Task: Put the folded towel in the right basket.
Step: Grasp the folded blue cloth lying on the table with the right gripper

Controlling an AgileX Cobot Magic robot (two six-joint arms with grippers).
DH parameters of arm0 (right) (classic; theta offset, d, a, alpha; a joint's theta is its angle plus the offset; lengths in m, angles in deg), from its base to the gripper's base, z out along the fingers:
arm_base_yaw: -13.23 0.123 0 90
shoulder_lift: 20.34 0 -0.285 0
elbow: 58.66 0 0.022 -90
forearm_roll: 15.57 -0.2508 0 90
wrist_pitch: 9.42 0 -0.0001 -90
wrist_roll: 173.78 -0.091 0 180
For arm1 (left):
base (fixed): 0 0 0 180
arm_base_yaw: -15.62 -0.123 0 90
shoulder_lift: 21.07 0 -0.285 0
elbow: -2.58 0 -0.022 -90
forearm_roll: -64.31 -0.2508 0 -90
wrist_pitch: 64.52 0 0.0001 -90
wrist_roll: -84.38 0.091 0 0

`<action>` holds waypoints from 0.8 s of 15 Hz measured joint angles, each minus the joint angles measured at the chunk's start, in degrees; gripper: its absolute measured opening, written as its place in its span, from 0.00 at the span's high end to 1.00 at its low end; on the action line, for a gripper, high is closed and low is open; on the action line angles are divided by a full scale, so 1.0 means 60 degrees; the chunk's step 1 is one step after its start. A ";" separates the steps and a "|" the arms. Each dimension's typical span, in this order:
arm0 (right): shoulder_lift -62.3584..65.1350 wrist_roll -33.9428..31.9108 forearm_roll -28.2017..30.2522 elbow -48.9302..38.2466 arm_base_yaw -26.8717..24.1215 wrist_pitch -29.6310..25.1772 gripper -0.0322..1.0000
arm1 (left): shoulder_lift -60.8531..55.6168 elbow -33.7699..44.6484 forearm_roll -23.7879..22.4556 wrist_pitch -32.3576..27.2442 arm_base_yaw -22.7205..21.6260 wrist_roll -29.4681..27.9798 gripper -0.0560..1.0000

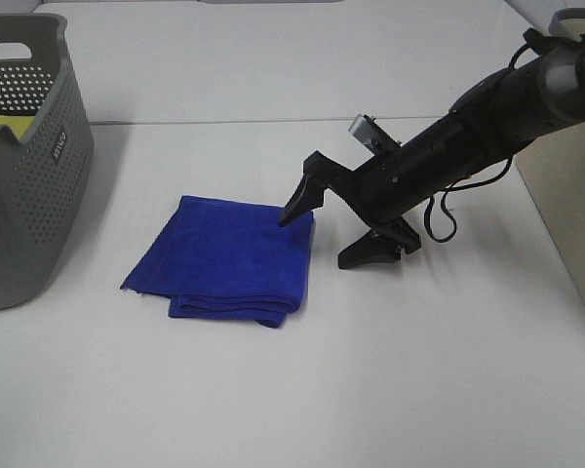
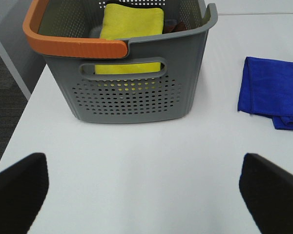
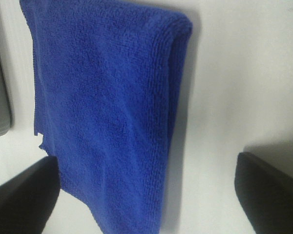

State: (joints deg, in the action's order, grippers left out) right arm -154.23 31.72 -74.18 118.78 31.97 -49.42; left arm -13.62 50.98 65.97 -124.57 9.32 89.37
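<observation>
1. Towel [image 1: 219, 258] lying flat on table [image 1: 419, 370], well apart from beige basket [image 1: 570, 195].
2. Right gripper [image 1: 317, 241] spread wide over towel's edge, holding nothing.
3. Lower straight down, close on every layer, not just the top fold.
4. Lift clear before swinging toward basket.

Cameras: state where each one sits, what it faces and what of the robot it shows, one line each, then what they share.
Exterior high: mounted high, looking down across the table at the towel, between grey basket and beige basket; shows the right arm, jaws open.
Left wrist: on the left arm, facing the grey basket holding a yellow cloth; open jaws' tips show.
Right wrist: on the right arm, close above the towel; open jaws' tips show.
Shared: the towel appears in all three.
</observation>
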 joint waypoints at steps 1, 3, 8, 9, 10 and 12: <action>-0.0010 0.0000 0.0000 0.0000 0.0000 0.0000 0.06 | 0.0000 0.0000 0.0000 0.0000 0.0000 0.0000 0.01; -0.0086 -0.0010 -0.0086 0.0010 0.0038 -0.0010 0.06 | 0.0000 0.0000 0.0000 0.0000 0.0000 0.0000 0.01; -0.0477 -0.0372 -0.1595 0.0220 0.1203 0.0573 0.09 | 0.0000 0.0000 0.0000 0.0000 0.0000 0.0000 0.01; -0.0516 -0.0497 -0.1709 0.0315 0.1518 0.0907 0.09 | 0.0000 0.0000 0.0000 0.0000 0.0000 0.0000 0.01; -0.0525 -0.0611 -0.1719 0.0382 0.1671 0.1060 0.09 | 0.0000 0.0000 0.0000 0.0000 0.0000 0.0000 0.01; -0.0583 -0.1642 -0.1738 0.0640 0.2550 0.2063 0.09 | 0.0000 0.0000 0.0000 0.0000 0.0000 0.0000 0.01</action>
State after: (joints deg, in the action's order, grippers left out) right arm -157.73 21.86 -84.61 122.61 47.26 -37.04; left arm -13.62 50.98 65.97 -124.57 9.32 89.37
